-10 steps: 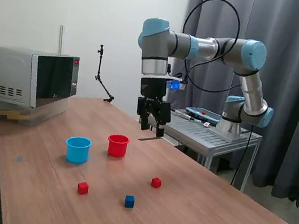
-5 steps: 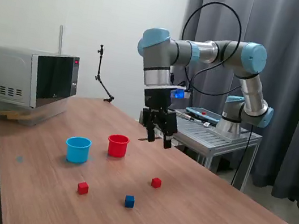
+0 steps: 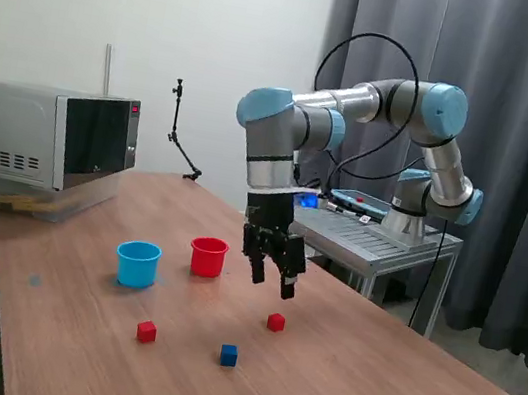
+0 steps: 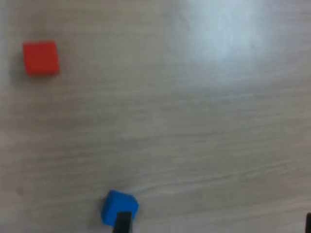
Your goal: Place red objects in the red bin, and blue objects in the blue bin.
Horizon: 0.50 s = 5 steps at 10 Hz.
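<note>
My gripper [image 3: 272, 280] is open and empty. It hangs above the wooden table, well above a red cube [image 3: 276, 322] and to the exterior view's right of the red cup [image 3: 207, 256]. The light-blue cup [image 3: 137, 264] stands left of the red cup. A second red cube [image 3: 147, 332] and one dark-blue cube [image 3: 228, 355] lie nearer the front edge. Only one blue cube shows. The wrist view shows a red cube [image 4: 41, 58] and the blue cube [image 4: 119, 208] on the wood, with a dark fingertip [image 4: 123, 223] next to the blue cube.
A microwave [image 3: 51, 137] stands at the table's back left. A thin black stand [image 3: 180, 141] is at the back edge. A metal side table [image 3: 379, 239] carrying the arm's base and a blue tray [image 3: 360, 201] is behind the table, before a grey curtain.
The gripper has come down and moved toward the exterior view's right and front, from high up right of the red cup to lower, still well above the cubes. The cubes and cups have not moved.
</note>
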{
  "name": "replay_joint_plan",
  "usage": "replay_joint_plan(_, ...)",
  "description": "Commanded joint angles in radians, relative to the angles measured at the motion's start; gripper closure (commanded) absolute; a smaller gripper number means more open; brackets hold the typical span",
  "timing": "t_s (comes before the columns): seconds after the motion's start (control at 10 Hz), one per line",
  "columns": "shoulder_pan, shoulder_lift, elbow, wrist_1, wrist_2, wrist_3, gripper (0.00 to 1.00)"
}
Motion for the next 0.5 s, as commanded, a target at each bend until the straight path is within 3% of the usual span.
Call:
replay_joint_plan(0.0, 0.013, 0.020, 0.007, -0.087, 0.000, -0.005, 0.00)
replay_joint_plan(0.4, 0.032, 0.063, 0.032, -0.136, -0.002, -0.001, 0.00)
